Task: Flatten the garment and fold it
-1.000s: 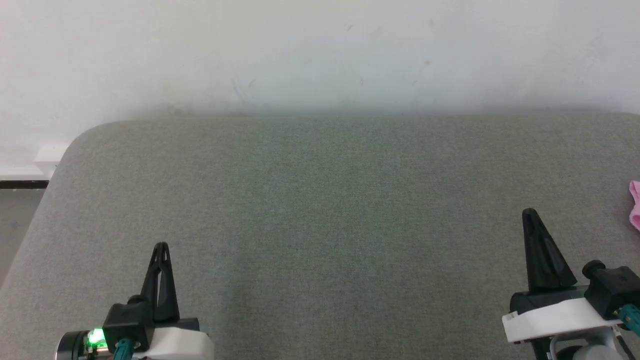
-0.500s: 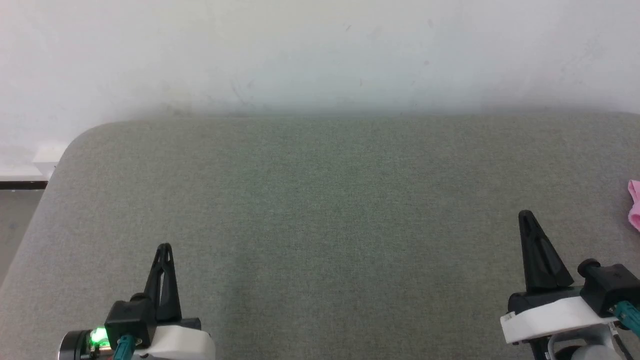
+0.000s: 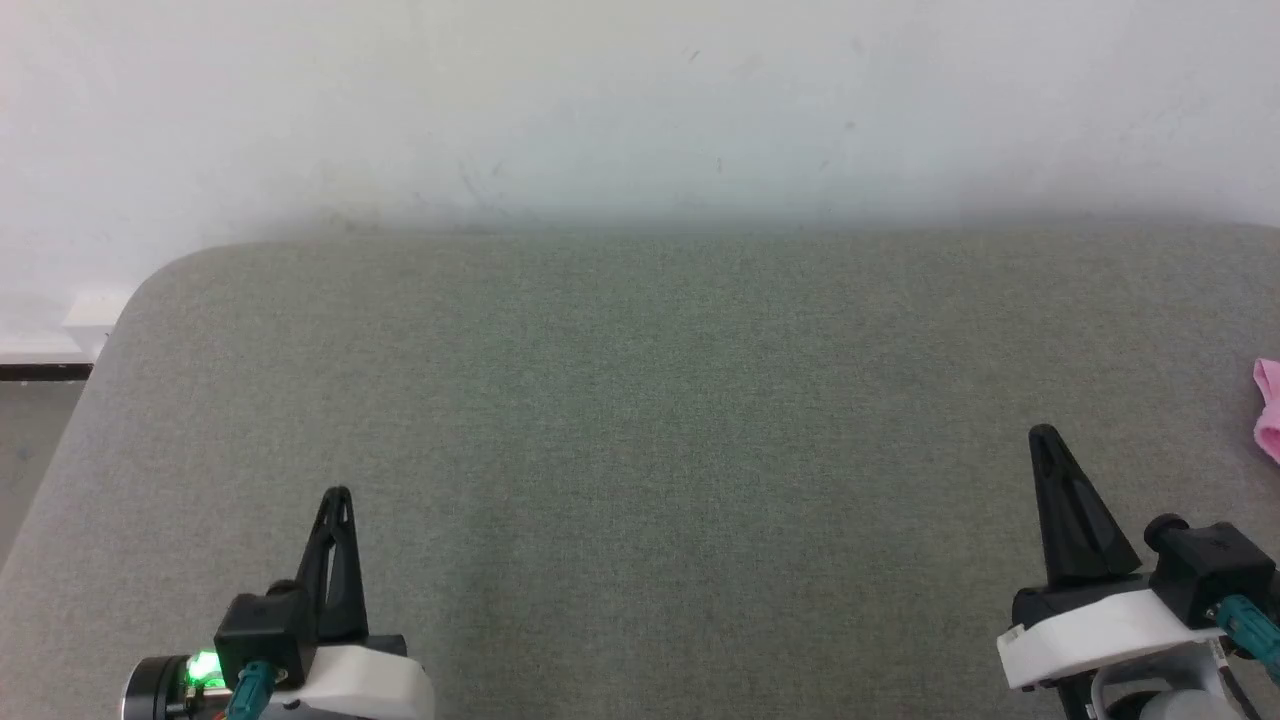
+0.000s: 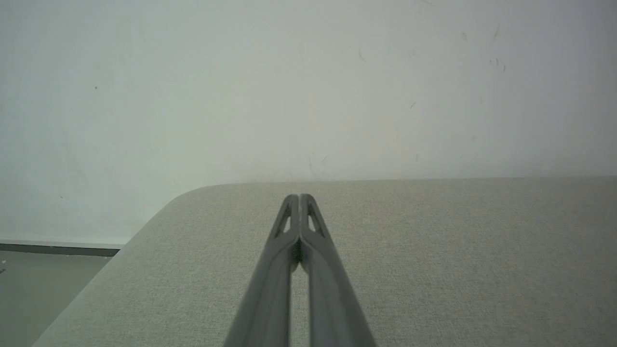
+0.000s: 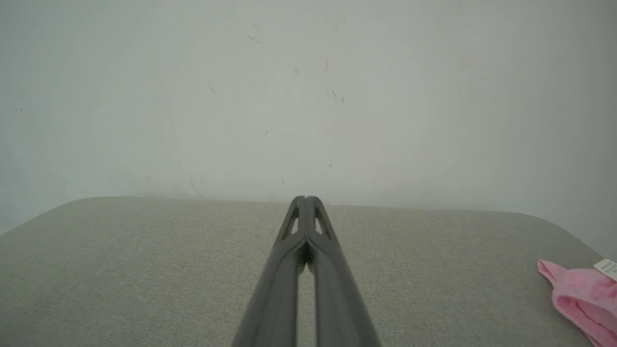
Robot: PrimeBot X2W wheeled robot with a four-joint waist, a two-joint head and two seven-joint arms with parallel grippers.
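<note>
The pink garment point(image 3: 1268, 408) pokes in at the head view's right edge, lying on the grey-green padded table point(image 3: 640, 400). In the right wrist view the garment point(image 5: 583, 301) sits at the lower right with a small white label at its top. My right gripper point(image 3: 1043, 434) is shut and empty, to the left of the garment and apart from it; its tips point(image 5: 304, 198) meet above the table. Over the table's near left, my left gripper point(image 3: 338, 493) is also shut with nothing in it, tips point(image 4: 299, 196) together.
A white wall point(image 3: 640, 100) stands just behind the table's far edge. The table's rounded far-left corner point(image 3: 160, 275) drops off to grey floor point(image 3: 25, 440) at the left. The broad middle of the table lies between the two grippers.
Both grippers' fingers stayed shut. The picture shifted slightly: the garment and right gripper drifted a little left, the left gripper a little right.
</note>
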